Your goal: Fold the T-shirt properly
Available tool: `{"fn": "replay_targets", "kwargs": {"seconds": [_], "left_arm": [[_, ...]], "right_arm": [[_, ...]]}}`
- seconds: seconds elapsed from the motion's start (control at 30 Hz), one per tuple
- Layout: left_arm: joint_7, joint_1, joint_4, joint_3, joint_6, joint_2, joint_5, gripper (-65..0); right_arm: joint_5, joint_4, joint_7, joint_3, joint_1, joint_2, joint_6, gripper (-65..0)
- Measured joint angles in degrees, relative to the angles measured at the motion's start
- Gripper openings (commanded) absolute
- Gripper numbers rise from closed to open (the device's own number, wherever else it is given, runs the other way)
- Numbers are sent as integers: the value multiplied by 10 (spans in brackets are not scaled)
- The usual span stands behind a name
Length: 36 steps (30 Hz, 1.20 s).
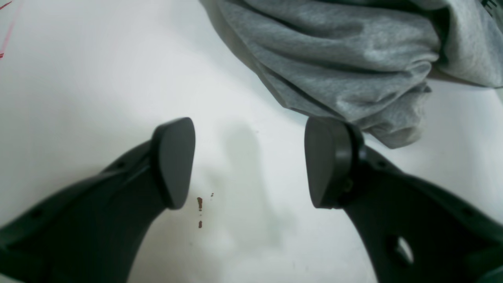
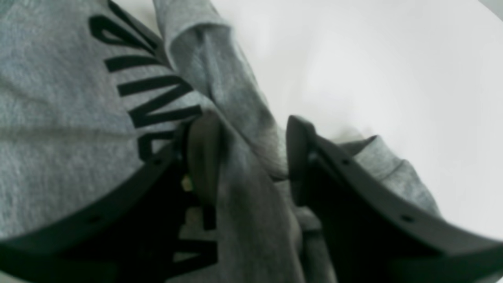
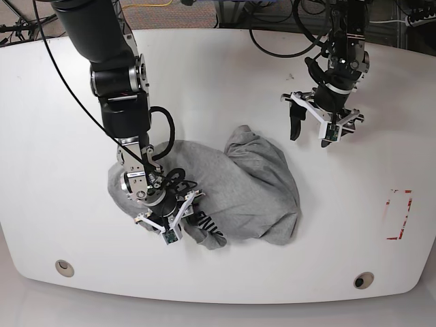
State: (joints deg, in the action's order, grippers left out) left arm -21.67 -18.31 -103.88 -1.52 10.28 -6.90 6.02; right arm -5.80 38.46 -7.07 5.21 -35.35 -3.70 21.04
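Observation:
The grey T-shirt (image 3: 252, 184) lies crumpled in a heap at the middle of the white table (image 3: 225, 82), its black lettering (image 3: 208, 225) near the front edge of the heap. My right gripper (image 3: 169, 219) is down on the heap's left front part. In the right wrist view its fingers (image 2: 202, 157) stand part open on both sides of a raised fold of the T-shirt (image 2: 251, 184) beside the lettering (image 2: 157, 98). My left gripper (image 3: 311, 134) hovers open over bare table, apart from the cloth, to its upper right. In the left wrist view a bunched edge of the T-shirt (image 1: 334, 59) lies just beyond the open left gripper (image 1: 249, 157).
Red tape marks (image 3: 398, 214) sit on the table at the right. Two round holes (image 3: 65, 267) (image 3: 363, 280) lie near the front edge. Cables (image 3: 286, 41) trail along the back edge. Small brown specks (image 1: 199, 204) dot the table under my left gripper.

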Motion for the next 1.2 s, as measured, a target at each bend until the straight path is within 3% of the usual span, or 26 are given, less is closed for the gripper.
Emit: {"fn": "replay_targets", "kwargs": {"seconds": [0.3,0.37,0.9,1.2], "left_arm": [[0,1,0,-1,0,0,0,-247],[0,0,0,-1,0,0,0,-244],[0,3,-1,-1,0,0,0,-243],[-1,4,-1,-1,0,0,0,-239]], "right_arm": [[0,-1,16,1,0,-1,-1,-563],[0,-1,18,1,0,-1,0,-615],[-2,52,-3,-3,19,-3,-2,-624],[-4,156,-85,-14,47,-9,-2,-644]]}}
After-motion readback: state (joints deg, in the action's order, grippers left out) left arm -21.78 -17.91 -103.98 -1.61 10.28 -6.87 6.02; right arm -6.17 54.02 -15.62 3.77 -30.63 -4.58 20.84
